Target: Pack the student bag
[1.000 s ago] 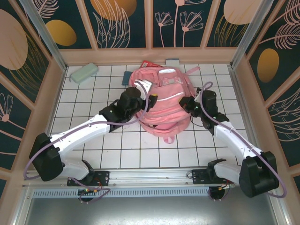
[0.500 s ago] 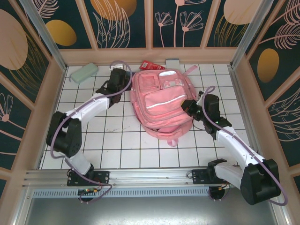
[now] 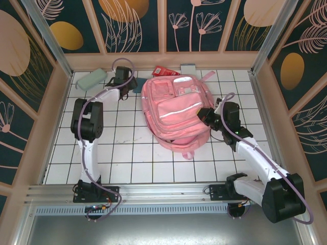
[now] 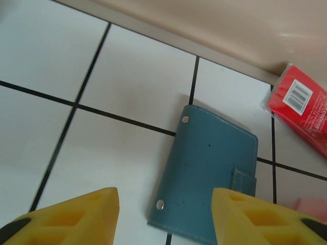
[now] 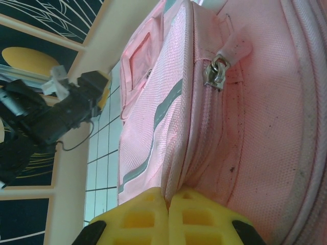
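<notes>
Reaching far out across the white tiled desk point(image 3: 127, 153), the left gripper point(image 4: 162, 215) hangs low over the tiles with its two yellow fingers point(image 4: 82, 217) spread well apart, nothing between them being squeezed. Look just ahead of it: a small blue snap wallet point(image 4: 209, 173) lies flat, its near edge sitting in the gap between the fingers and a little toward the right-hand one. I can't tell from here whether the fingers touch it. Further ahead and off to the right of that gripper, against the wooden wall, there's a red packet point(image 4: 301, 112) with a barcode facing up. Out to the gripper's left, well apart, a pale green pencil case point(image 3: 92, 79) rests near the far corner.

Now the other side. The right gripper point(image 5: 167, 206) is closed, yellow fingertips pressed flat together, and they're pushed right up against the side of the pink bag point(image 3: 176, 112), at a fold in the fabric beside a zip seam. Whether any cloth is pinched between them, I can't make out. A metal zip pull point(image 5: 217, 71) sits just beyond the fingertips, and the bag's pale stripe point(image 5: 153, 138) runs off to their left.

The bag itself lies flat in the middle of the desk, front pockets up, immediately ahead of the right gripper and off to the right of the left one.
</notes>
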